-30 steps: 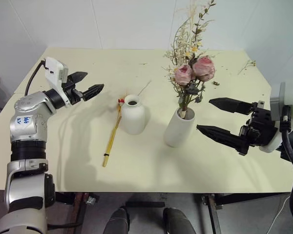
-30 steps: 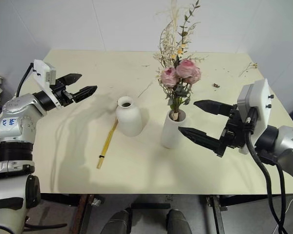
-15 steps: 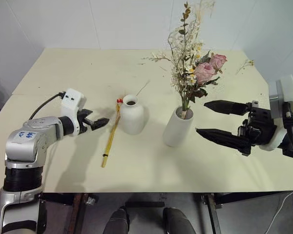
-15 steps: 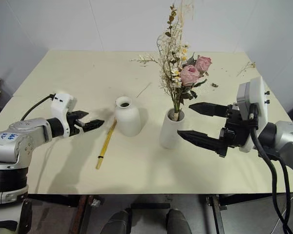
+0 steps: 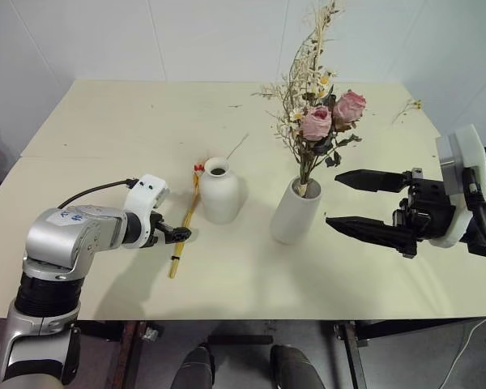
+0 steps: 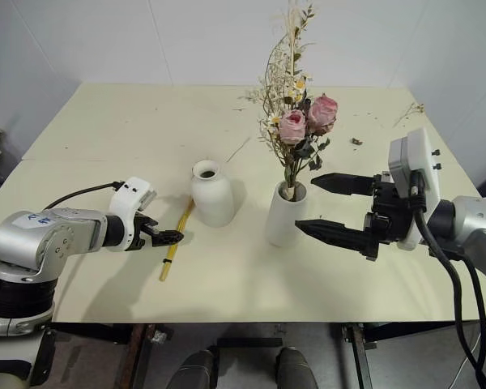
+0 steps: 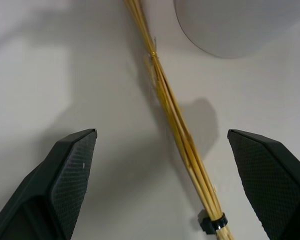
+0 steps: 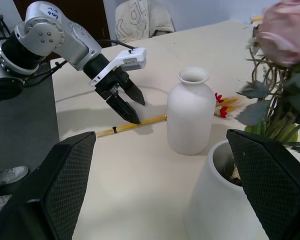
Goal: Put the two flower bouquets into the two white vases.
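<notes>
Yellow-orange stalks (image 7: 177,131), a slim straw-like bundle, lie between the downward-tilted left gripper's (image 5: 178,235) spread, empty jaws, while the level right gripper (image 5: 358,203) gapes beside the matte cylindrical vase (image 5: 296,211).

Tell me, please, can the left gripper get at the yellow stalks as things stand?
Probably yes: the open left gripper hangs right over the stalks, with nothing between; the squat vase stands beside them.
</notes>
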You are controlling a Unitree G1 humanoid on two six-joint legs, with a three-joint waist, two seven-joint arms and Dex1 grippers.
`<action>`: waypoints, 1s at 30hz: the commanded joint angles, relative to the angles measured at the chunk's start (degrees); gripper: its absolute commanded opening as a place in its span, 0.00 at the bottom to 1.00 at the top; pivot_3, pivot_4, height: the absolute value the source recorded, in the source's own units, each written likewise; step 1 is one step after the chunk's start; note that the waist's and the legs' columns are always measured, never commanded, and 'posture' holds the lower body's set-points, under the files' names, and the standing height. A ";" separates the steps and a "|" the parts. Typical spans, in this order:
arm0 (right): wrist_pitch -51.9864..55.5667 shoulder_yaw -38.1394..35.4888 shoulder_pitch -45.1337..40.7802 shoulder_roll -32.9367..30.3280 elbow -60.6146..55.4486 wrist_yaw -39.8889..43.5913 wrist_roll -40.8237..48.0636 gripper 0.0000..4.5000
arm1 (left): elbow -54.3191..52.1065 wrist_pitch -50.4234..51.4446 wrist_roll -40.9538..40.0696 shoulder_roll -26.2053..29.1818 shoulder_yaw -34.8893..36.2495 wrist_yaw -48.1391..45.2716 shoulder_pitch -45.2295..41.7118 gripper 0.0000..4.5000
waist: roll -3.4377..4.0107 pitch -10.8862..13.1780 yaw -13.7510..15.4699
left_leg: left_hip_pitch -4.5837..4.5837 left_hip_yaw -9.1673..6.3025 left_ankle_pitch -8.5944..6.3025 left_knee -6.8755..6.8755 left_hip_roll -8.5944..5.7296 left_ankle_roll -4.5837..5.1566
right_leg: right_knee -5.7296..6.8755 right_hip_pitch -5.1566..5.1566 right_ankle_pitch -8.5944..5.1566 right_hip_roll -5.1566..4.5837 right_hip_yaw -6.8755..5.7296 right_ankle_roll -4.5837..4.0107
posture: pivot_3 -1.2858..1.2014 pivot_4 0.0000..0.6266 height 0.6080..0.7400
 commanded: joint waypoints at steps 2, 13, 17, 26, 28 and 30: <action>0.01 -0.23 -1.24 -0.45 -0.77 0.09 -0.17 0.99 | 3.70 -5.52 2.52 -2.77 -1.68 2.01 -2.26 1.00 | 0.00 0.00 0.12 | 0.00 -0.01 0.00 0.00 0.00 0.00 | 0.00 0.00 0.00 0.00 -0.01 0.01 | 0.52 0.24 1.00; -0.14 -0.24 0.36 0.43 -2.51 -1.51 -1.03 1.00 | 11.50 -4.92 4.11 -3.24 -8.34 1.05 -6.88 0.96 | 0.00 0.00 0.21 | -0.01 -0.01 -0.01 0.00 -0.04 0.01 | 0.02 0.00 0.07 -0.02 0.00 0.14 | 0.52 0.24 1.00; -0.29 -0.37 0.75 0.48 -2.82 -1.83 -1.37 1.00 | 13.27 -3.73 4.65 -2.62 -9.69 0.78 -8.09 0.74 | 0.00 0.00 0.21 | -0.01 0.00 -0.01 0.01 -0.06 0.01 | 0.01 0.01 0.08 -0.04 0.00 0.14 | 0.52 0.24 1.00; -1.35 -0.51 1.13 0.91 -2.66 -1.96 -2.46 1.00 | 15.55 -4.75 6.30 -0.54 -10.11 0.47 -9.28 0.12 | 0.00 0.00 0.13 | -0.01 -0.01 -0.03 0.00 -0.06 0.03 | 0.01 0.01 0.08 -0.05 0.00 0.15 | 0.52 0.24 1.00; -1.49 -0.62 1.28 1.16 -2.76 -2.01 -2.75 1.00 | 16.88 -6.24 7.25 -0.51 -9.13 0.98 -9.75 0.00 | 0.00 0.00 0.15 | 0.00 -0.01 -0.03 0.00 -0.07 0.03 | 0.02 0.01 0.08 -0.04 0.00 0.15 | 0.52 0.24 1.00; -1.61 -0.75 1.50 1.41 -2.86 -2.03 -3.06 1.00 | 18.64 -9.08 8.38 -0.96 -7.72 1.89 -10.81 0.00 | 0.00 0.00 0.16 | 0.00 0.00 -0.03 0.00 -0.06 0.03 | 0.02 0.01 0.08 -0.05 0.00 0.15 | 0.52 0.24 1.00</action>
